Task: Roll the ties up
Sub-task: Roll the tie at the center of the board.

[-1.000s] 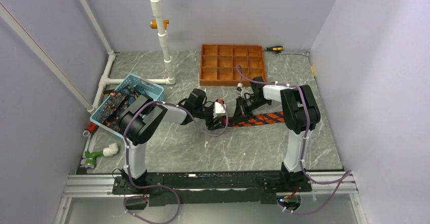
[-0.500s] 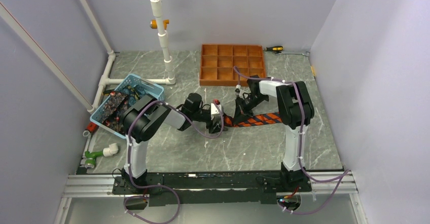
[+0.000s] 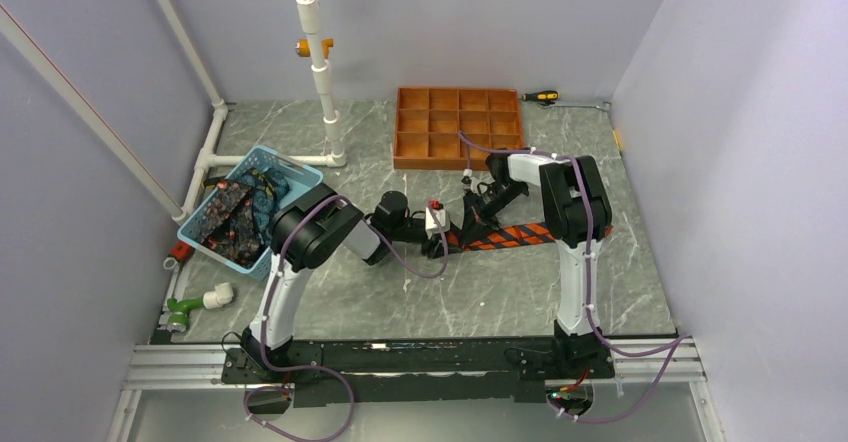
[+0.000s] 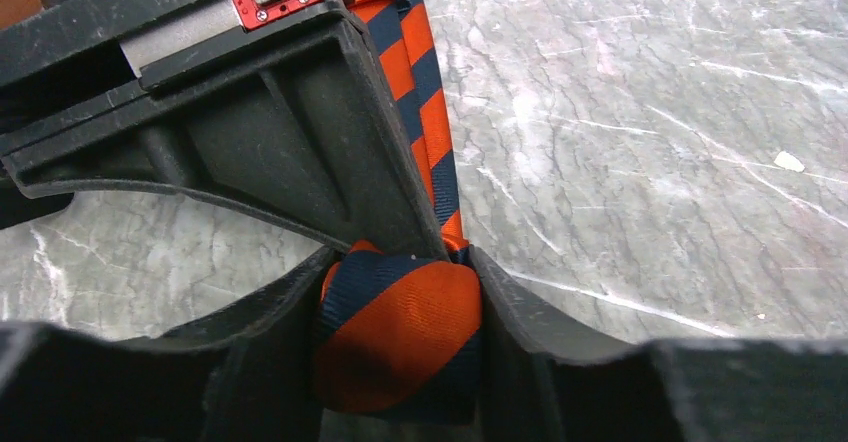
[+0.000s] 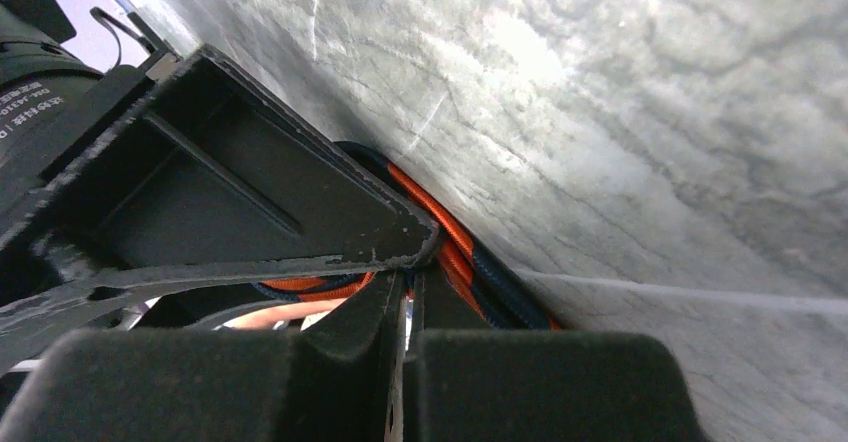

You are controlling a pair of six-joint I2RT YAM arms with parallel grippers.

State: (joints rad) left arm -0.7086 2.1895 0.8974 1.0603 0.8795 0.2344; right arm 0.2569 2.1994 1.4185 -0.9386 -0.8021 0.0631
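A striped tie, orange and dark navy, lies on the marble table, its flat length [image 3: 520, 234] running to the right. Its wound end, a tight roll [image 4: 395, 337], sits between the two fingers of my left gripper [image 3: 441, 243], which press it from both sides. The unrolled strip [image 4: 420, 92] leads away from the roll. My right gripper [image 5: 405, 284] is shut, and its tips rest against the tie's wound layers [image 5: 455, 247] right beside the left finger [image 5: 250, 187]. Whether fabric is pinched between the right tips is hidden. In the left wrist view the right gripper's body [image 4: 250, 132] looms over the roll.
A blue basket [image 3: 300, 169] at the left holds more dark patterned ties [image 3: 228, 220]. An orange-brown gridded tray [image 3: 458, 127] stands at the back, with a screwdriver [image 3: 540, 96] to its right. White pipes [image 3: 322, 72] rise at the back left. Purple cables hang along both arms.
My left arm has swung its elbow to the right and its jaws have closed in on the roll. My right gripper has stayed by the roll; its jaws stayed shut.
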